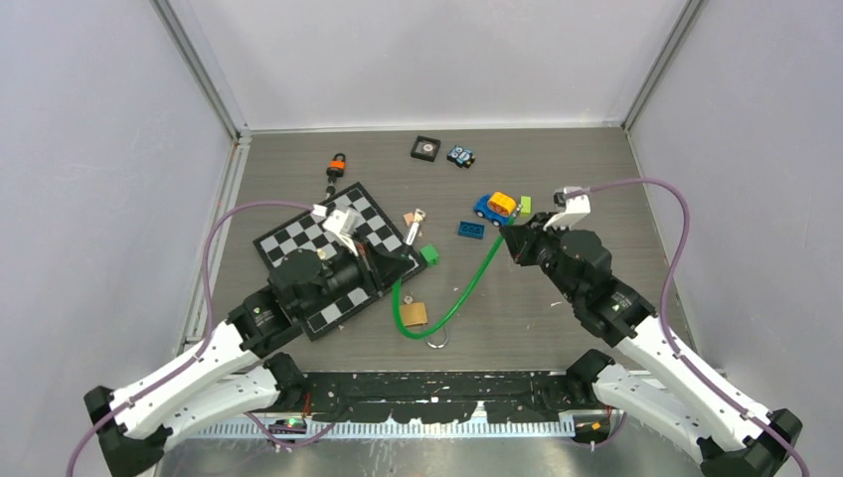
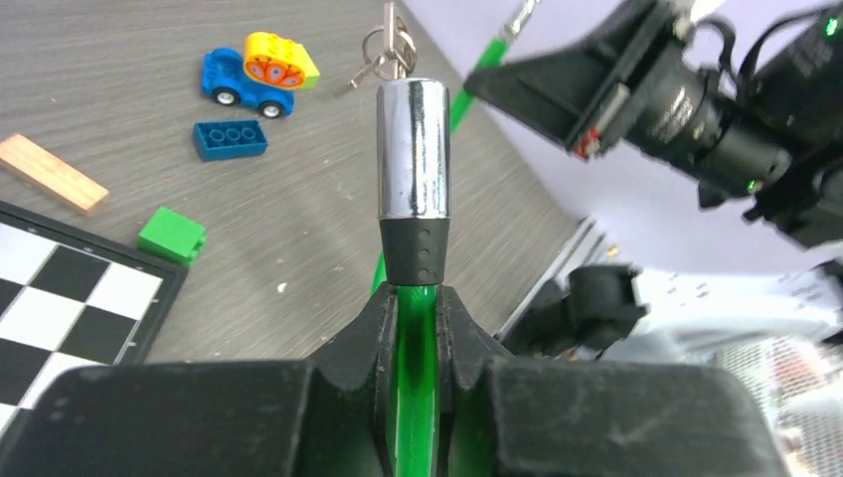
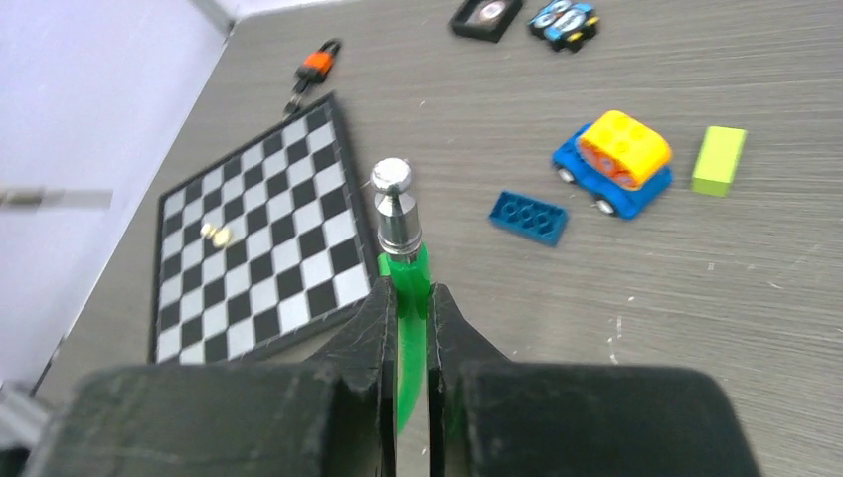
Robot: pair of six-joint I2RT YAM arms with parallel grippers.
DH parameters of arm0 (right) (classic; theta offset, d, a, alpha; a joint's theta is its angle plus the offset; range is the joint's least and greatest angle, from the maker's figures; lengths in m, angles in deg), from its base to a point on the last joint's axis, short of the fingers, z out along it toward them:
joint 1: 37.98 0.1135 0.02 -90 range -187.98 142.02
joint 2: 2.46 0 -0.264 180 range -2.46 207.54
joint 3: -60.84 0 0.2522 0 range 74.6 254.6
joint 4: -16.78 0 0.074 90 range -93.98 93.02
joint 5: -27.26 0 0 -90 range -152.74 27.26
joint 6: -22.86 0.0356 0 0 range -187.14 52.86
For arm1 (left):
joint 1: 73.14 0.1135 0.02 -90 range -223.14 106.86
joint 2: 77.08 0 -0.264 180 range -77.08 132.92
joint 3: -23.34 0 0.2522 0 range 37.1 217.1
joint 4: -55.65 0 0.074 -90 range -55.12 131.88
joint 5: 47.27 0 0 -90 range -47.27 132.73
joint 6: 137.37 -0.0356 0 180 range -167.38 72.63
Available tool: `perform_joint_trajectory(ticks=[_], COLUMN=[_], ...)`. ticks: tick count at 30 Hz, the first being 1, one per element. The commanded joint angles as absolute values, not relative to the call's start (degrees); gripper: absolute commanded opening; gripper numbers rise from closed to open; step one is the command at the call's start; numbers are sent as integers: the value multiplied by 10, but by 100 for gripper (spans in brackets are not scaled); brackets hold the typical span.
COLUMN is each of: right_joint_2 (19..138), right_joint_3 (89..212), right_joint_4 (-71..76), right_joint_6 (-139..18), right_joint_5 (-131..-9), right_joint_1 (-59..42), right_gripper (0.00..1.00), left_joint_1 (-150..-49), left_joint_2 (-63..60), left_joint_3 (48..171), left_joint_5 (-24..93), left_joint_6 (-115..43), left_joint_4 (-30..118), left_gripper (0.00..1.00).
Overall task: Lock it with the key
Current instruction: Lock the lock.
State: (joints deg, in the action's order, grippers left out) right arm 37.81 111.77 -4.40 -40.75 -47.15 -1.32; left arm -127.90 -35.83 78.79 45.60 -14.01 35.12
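L hand (image 2: pixel 416 300) clamped on green cable (image 2: pixel 416 378) just below chrome lock barrel (image 2: pixel 413 149), keys (image 2: pixel 390 50) apparently in its far end. R hand (image 3: pixel 408 293) pinched on cable behind pin end (image 3: pixel 394 204).

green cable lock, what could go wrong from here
The pin ahead of the right claw and the barrel ahead of the left claw are apart and not lined up; a skewed approach could jam or slip the grip. Slack in the green cable loops beside the brass padlock and might drag it.
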Motion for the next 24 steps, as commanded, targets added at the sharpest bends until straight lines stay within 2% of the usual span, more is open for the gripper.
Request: perform_joint_trajectory(ticks=[1, 5, 10, 19, 24], right_joint_2=[406, 458, 481, 498, 521], right_joint_3=[1230, 1312, 1335, 1378, 1426], right_joint_4=[-171, -243, -231, -240, -292], right_joint_6=[-418, -443, -467, -442, -430], right_joint_5=[-630, -701, -717, -807, -842], right_joint_1=[15, 76, 153, 184, 189], right_gripper=[1, 1, 1, 1, 1], left_joint_1=[-1200, -1178, -1178, -1178, -1177], left_joint_2=[-386, -380, -373, -396, -394], left_joint_3=[767, 759, 752, 738, 740], left_joint_5=[326, 252, 208, 198, 190], left_joint_6=[-4, 13, 23, 15, 9], left_joint_4=[457, 505, 552, 547, 542], left_gripper=[0, 0, 0, 0, 0])
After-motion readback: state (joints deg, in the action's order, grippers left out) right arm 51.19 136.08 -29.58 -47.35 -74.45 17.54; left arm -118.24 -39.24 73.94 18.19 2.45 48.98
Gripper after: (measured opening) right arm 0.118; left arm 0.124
